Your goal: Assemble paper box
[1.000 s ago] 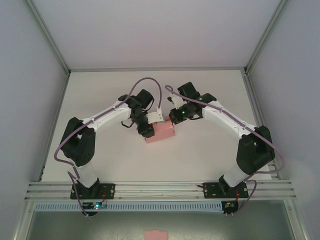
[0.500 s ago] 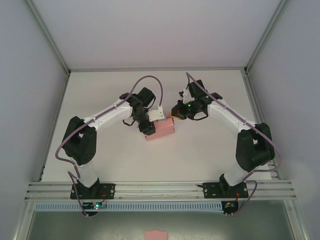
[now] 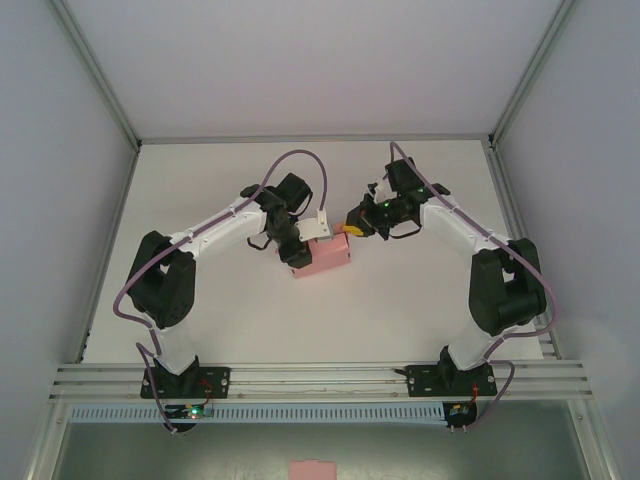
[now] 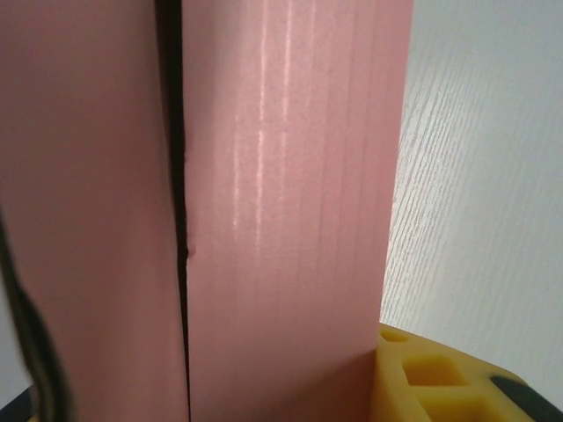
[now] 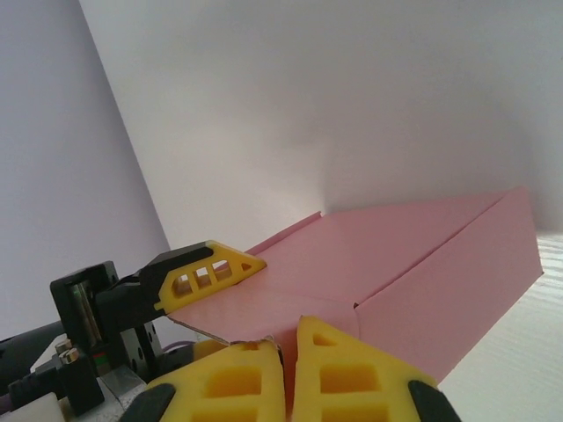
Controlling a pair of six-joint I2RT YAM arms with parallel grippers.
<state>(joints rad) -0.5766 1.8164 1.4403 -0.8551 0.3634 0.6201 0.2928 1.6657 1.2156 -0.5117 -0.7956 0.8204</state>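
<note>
The paper box (image 3: pixel 326 257), plain pink, sits grasped in the left hand (image 3: pixel 298 256), the right hand (image 5: pixel 288 352) clenched beside it.

On my left wrist feed the box (image 4: pixel 281 220) runs off the top, bottom and left edges. One yellow finger (image 4: pixel 431 382) is cut off at the bottom; its partner is just a dark blur at lower left. From above, the left claw (image 3: pixel 299 258) has its tips tucked under its own wrist. On my right wrist feed the right claw (image 5: pixel 288 374) is cropped by the bottom edge and covers the box's near corner; whether card sits between its pads I can't tell. The pink scrap (image 3: pixel 310 468) is clipped by the overhead picture's bottom edge.
</note>
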